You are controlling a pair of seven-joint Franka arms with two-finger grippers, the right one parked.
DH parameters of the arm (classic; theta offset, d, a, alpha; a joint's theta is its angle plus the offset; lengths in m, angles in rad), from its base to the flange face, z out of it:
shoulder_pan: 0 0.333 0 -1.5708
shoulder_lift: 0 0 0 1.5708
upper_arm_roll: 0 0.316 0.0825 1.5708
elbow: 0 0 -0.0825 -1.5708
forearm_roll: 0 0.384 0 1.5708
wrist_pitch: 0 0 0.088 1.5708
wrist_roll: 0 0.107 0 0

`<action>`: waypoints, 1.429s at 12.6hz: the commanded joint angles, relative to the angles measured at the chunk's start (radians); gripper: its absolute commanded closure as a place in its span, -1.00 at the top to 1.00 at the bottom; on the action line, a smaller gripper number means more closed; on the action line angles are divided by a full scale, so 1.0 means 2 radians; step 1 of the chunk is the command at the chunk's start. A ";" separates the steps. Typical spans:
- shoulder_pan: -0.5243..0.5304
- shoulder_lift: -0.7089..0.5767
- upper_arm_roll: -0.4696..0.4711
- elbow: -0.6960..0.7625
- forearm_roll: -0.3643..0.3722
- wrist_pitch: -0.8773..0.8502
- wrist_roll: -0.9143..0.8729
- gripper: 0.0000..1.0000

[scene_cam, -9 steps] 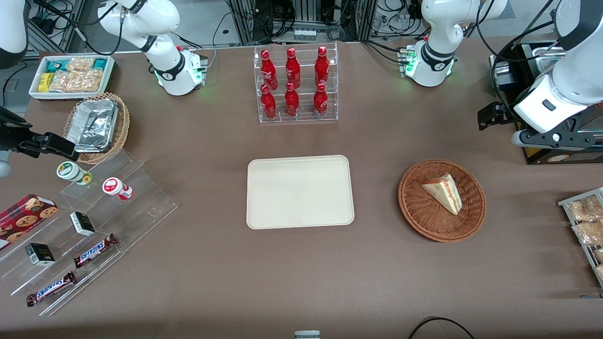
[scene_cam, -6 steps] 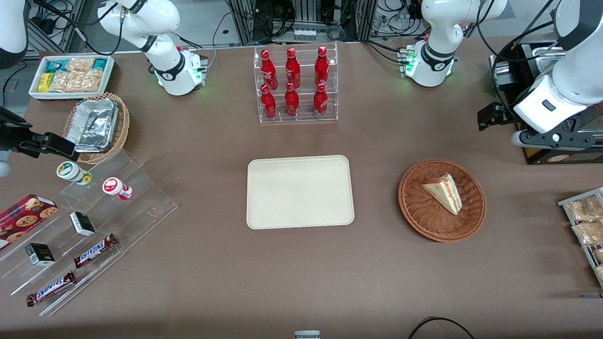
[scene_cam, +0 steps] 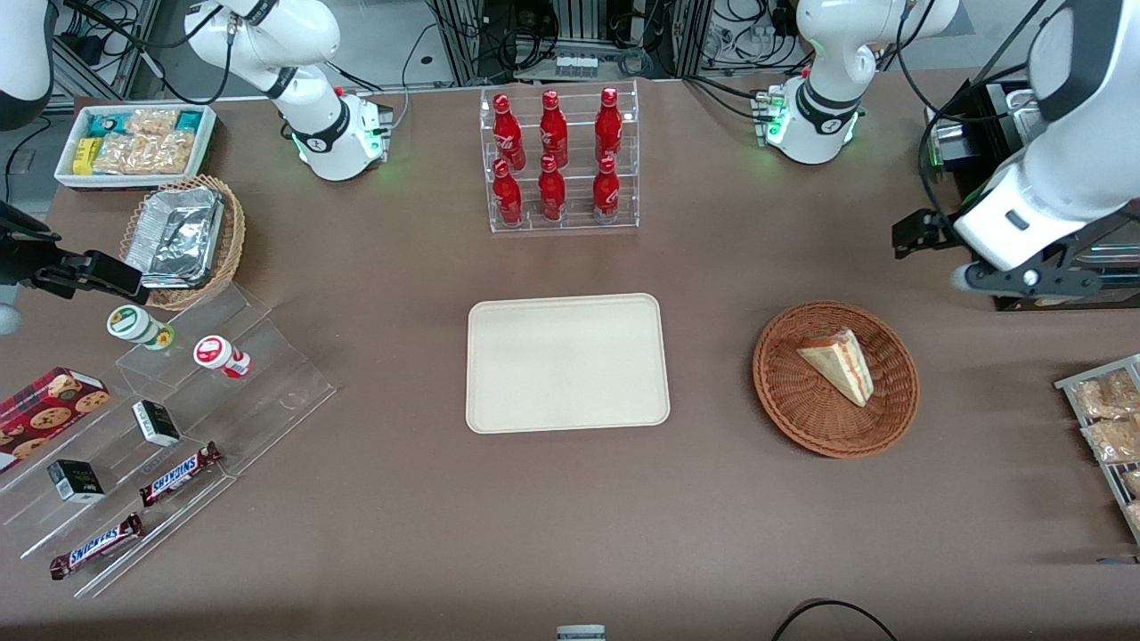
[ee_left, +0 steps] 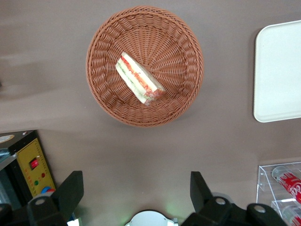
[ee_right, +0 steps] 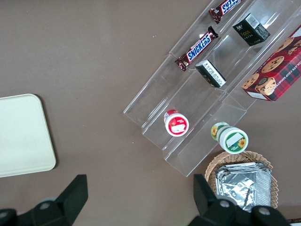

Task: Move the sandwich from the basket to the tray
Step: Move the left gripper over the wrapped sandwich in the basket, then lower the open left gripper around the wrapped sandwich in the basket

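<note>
We see a small triangle sandwich (scene_cam: 837, 364) of soft white bread with red and green stripes along its cut side. It lies flat inside a round, shallow basket (scene_cam: 785, 398) woven from bumpy reddish-brown wicker. The basket sits on the smooth brown counter (scene_cam: 401, 499), toward the working arm's end. Beside it, near the middle of the counter and apart from it, lies a flat cream tray (scene_cam: 567, 362) shaped like a rectangle with round corners and a low rim. Nothing lies on the tray.

The left arm's gripper (ee_left: 136, 193) hangs high above the counter, farther from the front camera than the basket and not touching it. In the wrist view its two black fingers (ee_left: 70, 190) stand wide apart with nothing between them, so it is released.

Farther from the front camera than the tray stands a clear plastic rack of shiny red bottles (scene_cam: 557, 158). Toward the parked arm's end we see a lighter tan wicker basket holding crinkly silver foil trays (scene_cam: 178, 236) and clear plastic steps with chocolate bars (scene_cam: 178, 472) on them.
</note>
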 commanded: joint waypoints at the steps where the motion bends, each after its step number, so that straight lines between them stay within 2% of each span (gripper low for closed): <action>1: -0.005 0.009 -0.001 -0.042 0.005 0.038 -0.001 1.00; 5: -0.010 0.057 -0.005 -0.081 0.006 0.107 -0.001 1.00; 12: -0.010 0.090 0.001 -0.147 0.006 0.216 -0.004 1.00; 18: -0.010 0.092 0.001 -0.154 0.007 0.255 -0.195 1.00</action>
